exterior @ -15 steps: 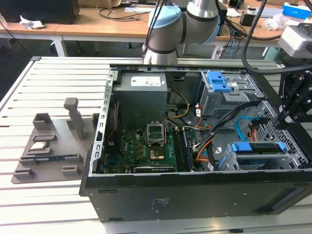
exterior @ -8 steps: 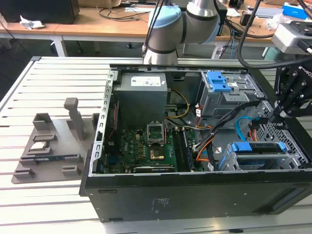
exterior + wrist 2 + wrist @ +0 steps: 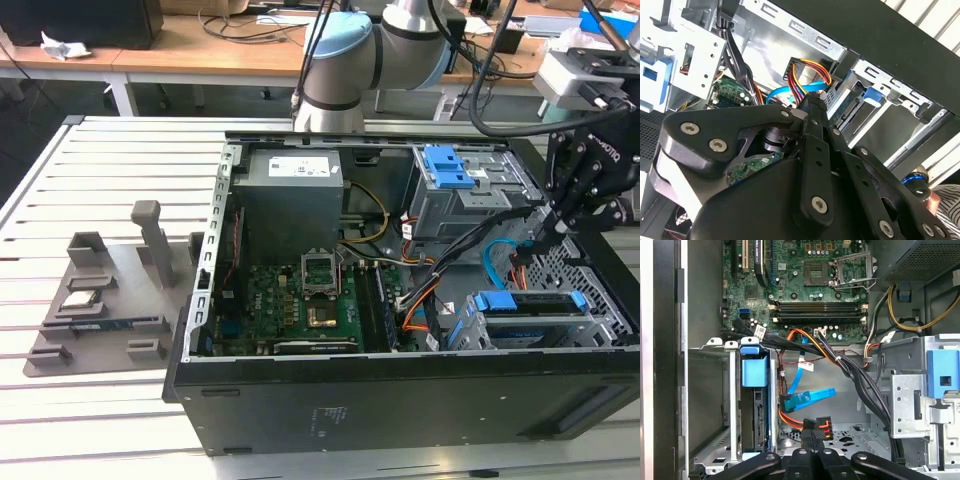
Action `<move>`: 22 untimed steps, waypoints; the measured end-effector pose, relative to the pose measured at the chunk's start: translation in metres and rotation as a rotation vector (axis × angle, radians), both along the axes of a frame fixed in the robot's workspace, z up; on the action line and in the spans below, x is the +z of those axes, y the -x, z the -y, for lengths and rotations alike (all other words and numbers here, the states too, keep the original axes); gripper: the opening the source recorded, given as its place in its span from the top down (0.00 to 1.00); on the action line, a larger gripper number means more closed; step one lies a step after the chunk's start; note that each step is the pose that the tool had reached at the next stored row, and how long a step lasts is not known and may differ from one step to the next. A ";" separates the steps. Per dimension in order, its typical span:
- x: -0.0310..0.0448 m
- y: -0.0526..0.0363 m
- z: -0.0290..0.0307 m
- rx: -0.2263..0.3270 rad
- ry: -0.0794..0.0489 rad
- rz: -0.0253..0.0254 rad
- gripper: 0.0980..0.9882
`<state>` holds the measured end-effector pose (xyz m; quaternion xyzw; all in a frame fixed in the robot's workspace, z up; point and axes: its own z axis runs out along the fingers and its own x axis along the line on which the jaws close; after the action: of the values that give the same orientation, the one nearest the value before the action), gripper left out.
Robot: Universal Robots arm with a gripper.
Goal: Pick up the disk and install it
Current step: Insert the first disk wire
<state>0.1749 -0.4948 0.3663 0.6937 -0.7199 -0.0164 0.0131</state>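
The black hand [image 3: 548, 228], fingers together on nothing, hangs over the open grey computer case [image 3: 400, 400], the blue-framed silver disk [image 3: 754, 410] seated upright in its bay.

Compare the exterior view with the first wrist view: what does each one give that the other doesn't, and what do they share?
Exterior view: the arm's blue-capped joint, the grey parts holder on the slatted table at the exterior view's left, and the outside of the computer case.
First wrist view: a look into the drive cage, with a vacant bay beside the disk, and a black connector close to the gripper.
Both: the disk seated in its cage, the motherboard, the blue flat cable and the gripper.
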 end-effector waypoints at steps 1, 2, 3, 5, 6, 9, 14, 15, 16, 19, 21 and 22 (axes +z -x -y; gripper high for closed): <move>0.0001 0.0000 0.0000 0.000 0.000 0.0000 0.99; 0.0000 0.0000 0.0000 0.000 0.000 0.0000 0.99; 0.0000 0.0001 0.0000 0.000 0.000 0.0000 0.99; 0.0000 0.0001 0.0000 0.000 0.000 0.0000 0.99; 0.0000 0.0001 0.0000 0.000 0.000 0.0000 0.98; 0.0000 0.0001 0.0000 0.000 0.000 0.0000 0.77; -0.0020 0.0005 -0.0001 0.000 0.001 0.0000 0.77; -0.0034 0.0005 -0.0001 0.000 0.000 0.0000 0.77; -0.0047 0.0005 0.0000 0.000 0.000 -0.0001 0.77; -0.0077 0.0005 -0.0001 0.000 0.001 0.0000 0.77; -0.0102 0.0007 0.0000 0.000 0.001 0.0000 0.77; -0.0104 0.0009 0.0000 0.000 0.001 0.0000 0.77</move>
<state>0.1740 -0.4948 0.3559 0.6937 -0.7200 -0.0159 0.0136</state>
